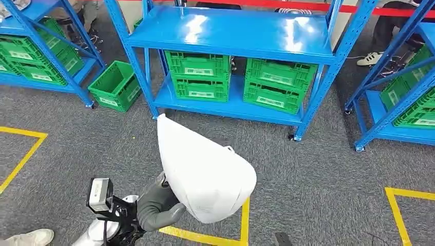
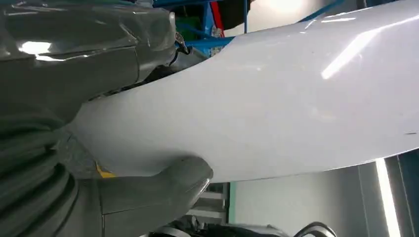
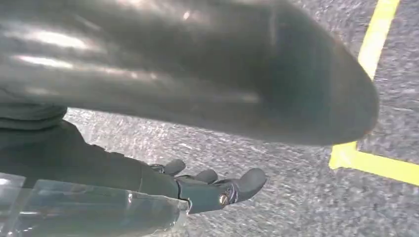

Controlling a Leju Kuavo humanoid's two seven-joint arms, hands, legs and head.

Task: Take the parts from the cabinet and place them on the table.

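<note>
Carrying looks like the step in hand: the left hand [image 1: 156, 205] grips the large white part [image 1: 205, 174] low in front of the body, above the grey carpet [image 1: 318, 174], with the blue cabinet [image 1: 231, 36] and its green crates [image 1: 197, 74] ahead. No desk is visible, so the robot probably has to turn and walk to one. To do this well, I judge it should keep the part close to the torso and level, hold the grip firm on the smooth glossy shell, and avoid swinging the pointed upper end toward the cabinet posts while turning.

From the left wrist view, the thick grey thumb [image 2: 180, 180] presses against one face of the white part while the rest of the hand lies against the opposite side, a clamp the head view only hints at. From the right wrist view, the right hand [image 3: 212, 187] hangs over the carpet beside a yellow floor line [image 3: 370, 163], its fingers [image 3: 249, 181] loosely extended and holding nothing; a dark rounded body part lies close to the lens there.
</note>
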